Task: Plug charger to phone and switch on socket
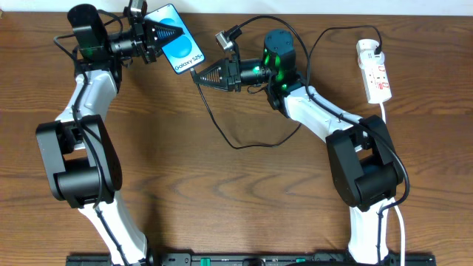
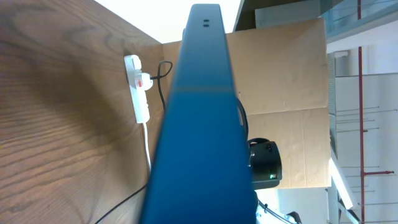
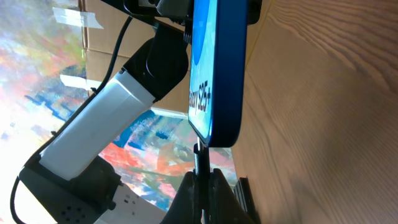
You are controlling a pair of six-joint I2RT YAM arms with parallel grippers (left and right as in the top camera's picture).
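The left gripper (image 1: pixel 171 34) is clamped on the phone (image 1: pixel 179 46), holding it at the far side of the table (image 1: pixel 222 214) with its blue screen facing up. The right gripper (image 1: pixel 201 74) pinches the charger (image 1: pixel 236 145) at its connector tip, right against the phone's lower short edge (whether it is seated cannot be told). The black cable loops over to the socket (image 1: pixel 375 74) at the far right.
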